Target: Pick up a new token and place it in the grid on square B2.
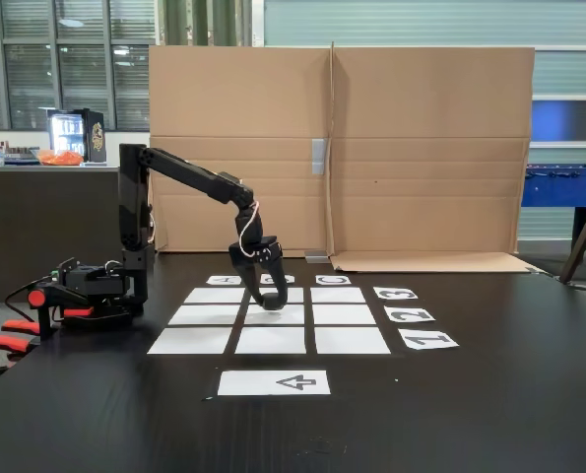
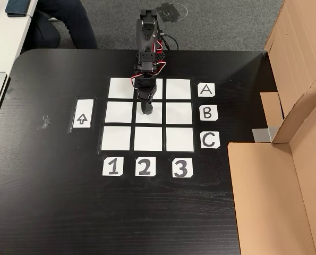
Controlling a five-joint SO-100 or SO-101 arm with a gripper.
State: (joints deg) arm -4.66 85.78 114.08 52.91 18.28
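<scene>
On the black table (image 1: 489,394) nearest the camera in a fixed view lies the white sheet printed with an arrow (image 1: 274,382), and just beyond it the grid (image 1: 269,318) of nine white rectangles, with the number labels (image 1: 411,315) off its right edge. In another fixed view the arm reaches down over the centre rectangle, square B2 (image 2: 148,113), and the fingers (image 2: 146,108) point down onto it, parted a little in the side view (image 1: 265,296). Something dark shows at the tips over that square; whether it is the token, and whether the fingers grip it, I cannot tell. Beside the grid the arm's base (image 1: 86,291) stands at the left, and a cardboard screen (image 1: 411,148) closes off the back
</scene>
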